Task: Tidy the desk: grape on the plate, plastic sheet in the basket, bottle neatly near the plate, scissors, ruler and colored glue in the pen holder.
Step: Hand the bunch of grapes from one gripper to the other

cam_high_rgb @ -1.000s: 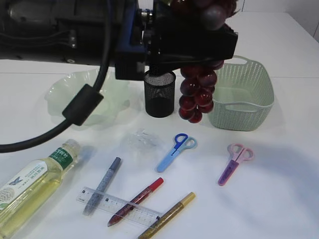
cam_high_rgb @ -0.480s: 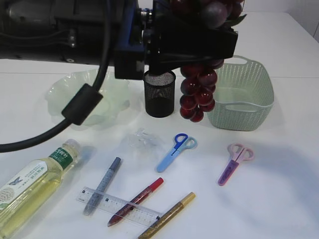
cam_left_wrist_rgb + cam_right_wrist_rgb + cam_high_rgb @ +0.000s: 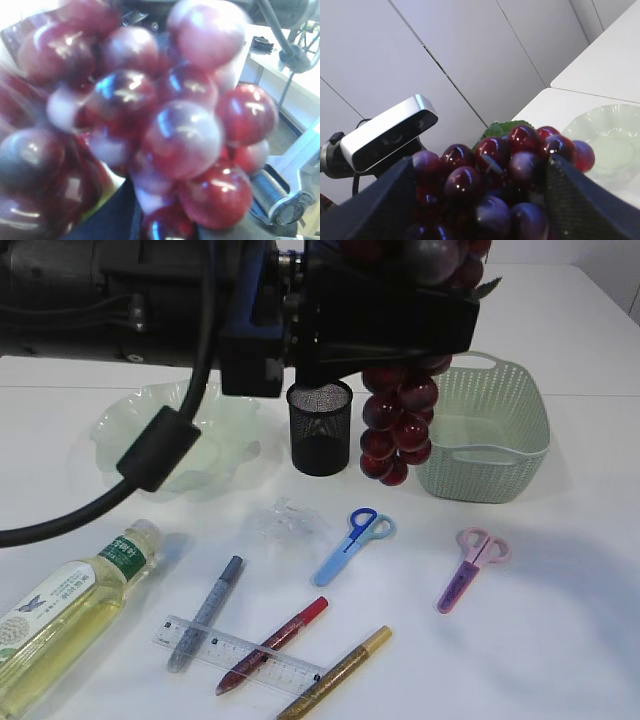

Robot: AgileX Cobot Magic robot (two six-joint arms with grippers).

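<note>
A bunch of dark red grape (image 3: 395, 430) hangs in the air to the right of the black mesh pen holder (image 3: 320, 435), carried by a black arm (image 3: 120, 290) reaching in from the left. The grape (image 3: 165, 130) fills the left wrist view and hides the left jaws. My right gripper (image 3: 481, 167) stands wide, its fingers (image 3: 385, 200) flanking the grape (image 3: 490, 175). The pale green plate (image 3: 130, 430) lies back left and the green basket (image 3: 500, 455) back right. In front lie the bottle (image 3: 60, 620), clear plastic sheet (image 3: 285, 520), blue scissors (image 3: 350, 545), pink scissors (image 3: 470, 565), ruler (image 3: 240, 652) and three glue pens (image 3: 272, 645).
The arm and its cable (image 3: 160, 450) hang over the plate and block the back left of the exterior view. In the right wrist view a silver camera (image 3: 390, 132) sits close behind the grape and the plate (image 3: 610, 145) lies lower right.
The arm has shifted slightly left and the top of the bunch has risen a little. Everything on the table lies as before.
</note>
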